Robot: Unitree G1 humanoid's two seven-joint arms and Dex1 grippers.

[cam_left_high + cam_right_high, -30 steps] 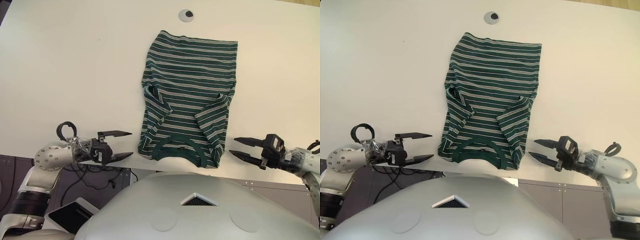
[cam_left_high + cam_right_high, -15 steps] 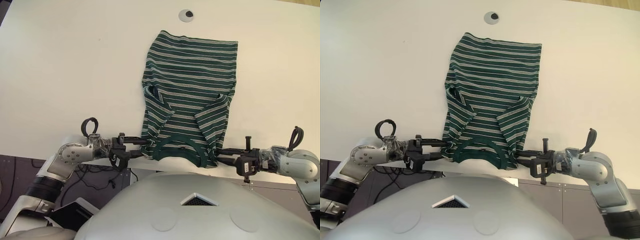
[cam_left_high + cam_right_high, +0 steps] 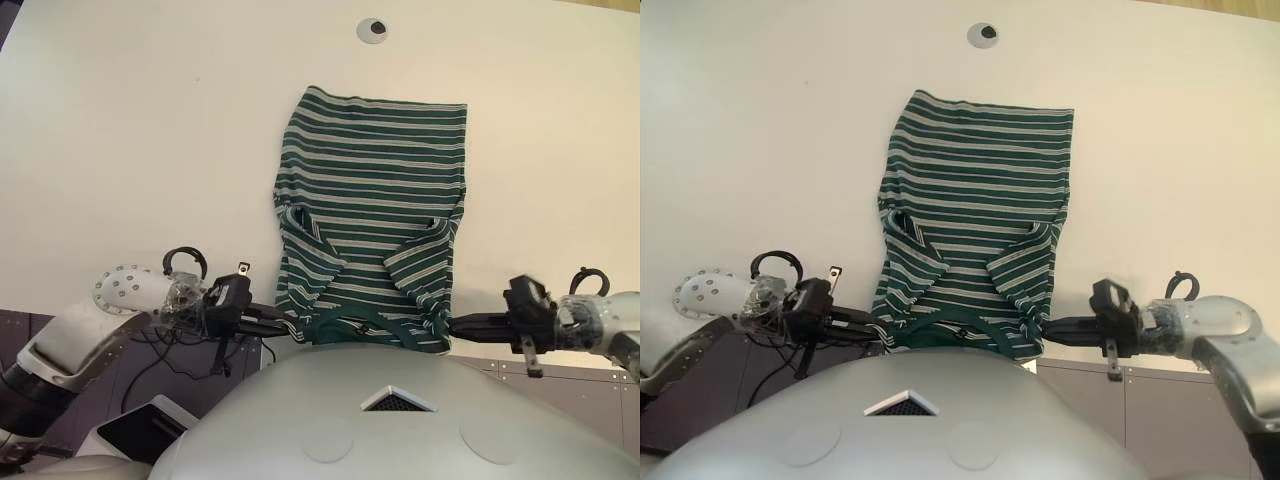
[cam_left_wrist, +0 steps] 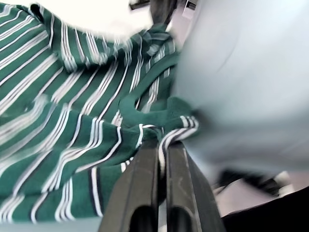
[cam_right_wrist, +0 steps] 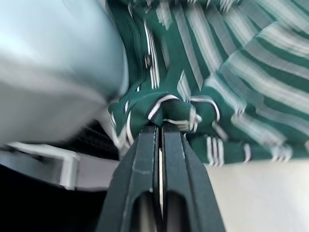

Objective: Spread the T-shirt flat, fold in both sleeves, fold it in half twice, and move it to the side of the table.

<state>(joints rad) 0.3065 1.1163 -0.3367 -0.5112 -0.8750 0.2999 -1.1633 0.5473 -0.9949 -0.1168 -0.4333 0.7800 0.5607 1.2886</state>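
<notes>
Hard to make out the nearest strip of the T-shirt (image 3: 370, 190) around the collar: hidden at the near edge of the table (image 3: 150, 150) in the head views, and blurred in both wrist views, so cannot follow the folds there exactly. Green with thin white stripes, lying lengthwise about the middle of the table, with the hem toward the far edge and the collar toward the near edge. Both sleeves folded inward over the front, with a gap between them. Reaching down to the near edge; cannot tell for sure whether hanging a little over it. Pinching the near left corner of the shirt with the left gripper (image 3: 288, 322), fingers (image 4: 147, 174) pressed together on a bunch of striped cloth. Pinching the near right corner in the same way with the right gripper (image 3: 452, 325), fingers (image 5: 145, 159) closed tight on a small knot of cloth. Both held low, just at the near edge, well apart from each other, with the collar between. Cut off by the picture borders at the far corners of the table. Close to the far edge, beyond the hem and apart from it, a small round cable hole (image 3: 374, 30)
</notes>
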